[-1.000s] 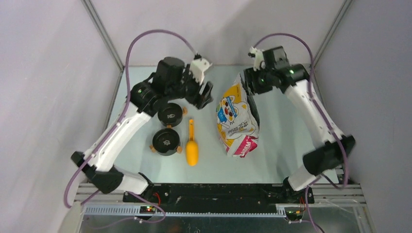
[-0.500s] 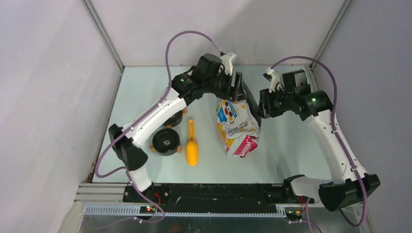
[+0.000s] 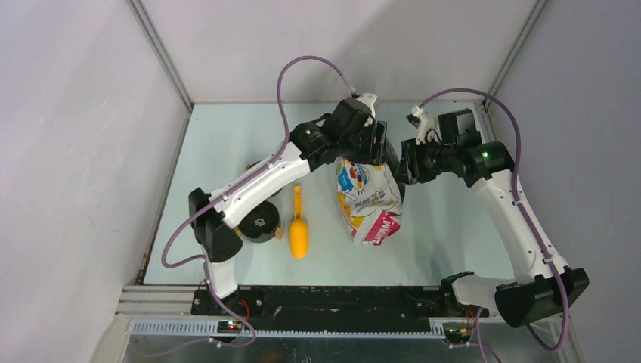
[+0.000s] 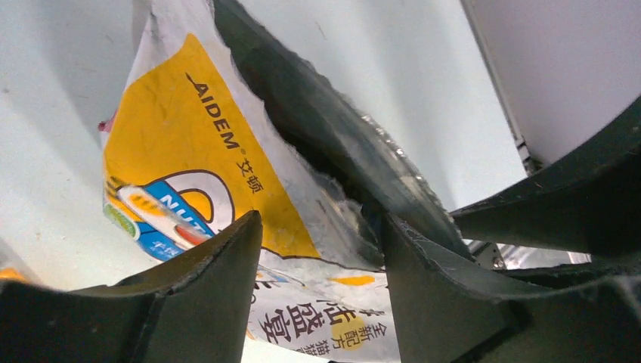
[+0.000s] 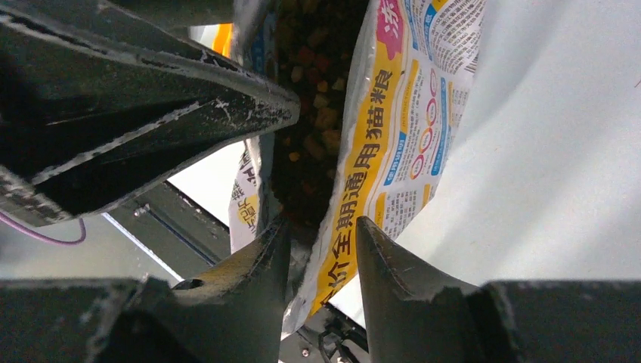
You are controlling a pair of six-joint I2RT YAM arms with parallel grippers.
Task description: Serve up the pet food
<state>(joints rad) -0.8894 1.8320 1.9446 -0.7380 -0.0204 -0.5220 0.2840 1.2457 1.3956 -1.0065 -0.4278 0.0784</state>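
Now, your right gripper (image 5: 321, 227) is closing on the bag (image 5: 393, 113) rim, kibble (image 5: 310, 68) just beyond its tips; your left gripper (image 4: 321, 227) straddles the opposite rim, jaws apart.

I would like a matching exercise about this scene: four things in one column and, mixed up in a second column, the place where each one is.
Things:
1. pet food
2. orange scoop
3. black bowl
4. right gripper

Places:
A. on the table, between the bowl and the bag
B. at the bag's rim, one finger on each side
C. inside the open bag
D. on the table, left of the scoop

Pairs: 1-C, 2-A, 3-D, 4-B
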